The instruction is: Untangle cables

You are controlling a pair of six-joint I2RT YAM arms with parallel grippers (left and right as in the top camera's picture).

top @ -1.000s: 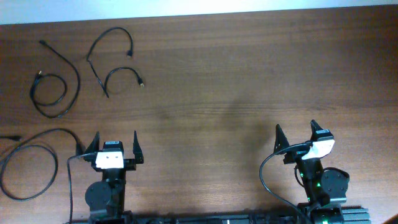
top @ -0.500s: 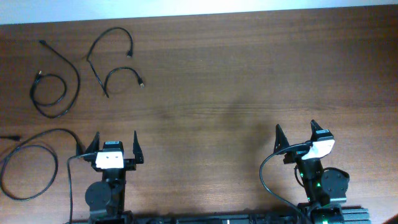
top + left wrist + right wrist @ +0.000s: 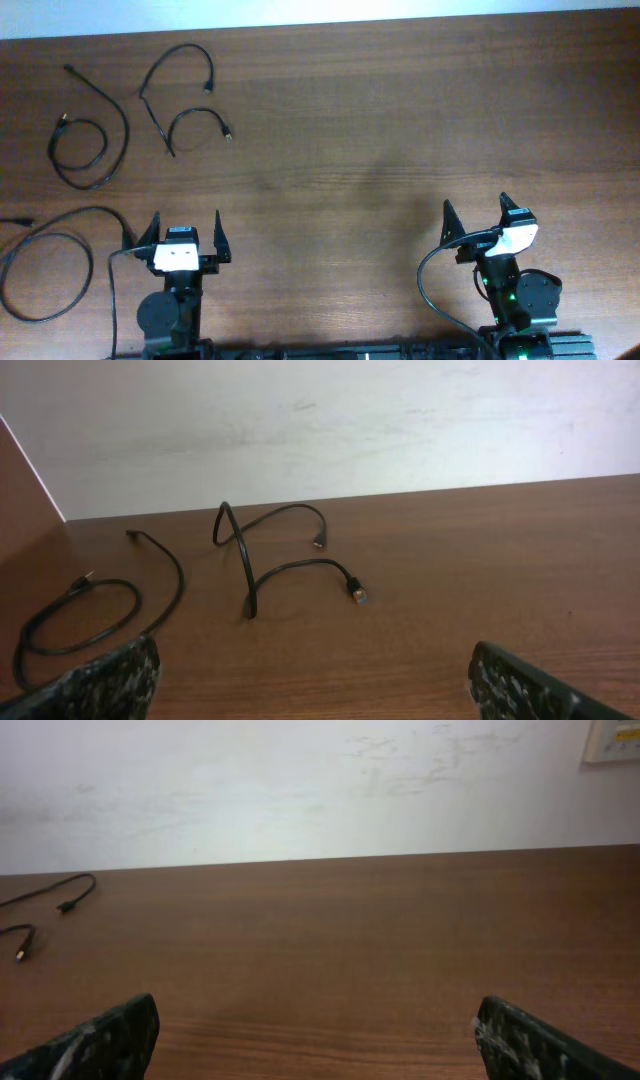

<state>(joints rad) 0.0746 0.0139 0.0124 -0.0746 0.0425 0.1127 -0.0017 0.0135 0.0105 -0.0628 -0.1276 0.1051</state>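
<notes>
Three black cables lie apart at the table's far left. One cable (image 3: pixel 100 140) curls into a small loop. A second cable (image 3: pixel 160 110) bends in an S beside it, with its plug ends free. A third cable (image 3: pixel 45 265) forms a larger loop by the left edge, next to my left arm. My left gripper (image 3: pixel 187 222) stands open near the front edge, right beside the third cable and short of the other two. In the left wrist view the S-shaped cable (image 3: pixel 250 575) and the looped cable (image 3: pixel 80 620) lie ahead of the open left gripper (image 3: pixel 320 690). My right gripper (image 3: pixel 476 206) is open over bare wood at the right.
A pale wall (image 3: pixel 320 790) rises behind the table's far edge. Two plug ends (image 3: pixel 40 920) show at the left of the right wrist view, far from the right gripper (image 3: pixel 318 1040). Each arm's own thick black wire hangs beside its base (image 3: pixel 430 275).
</notes>
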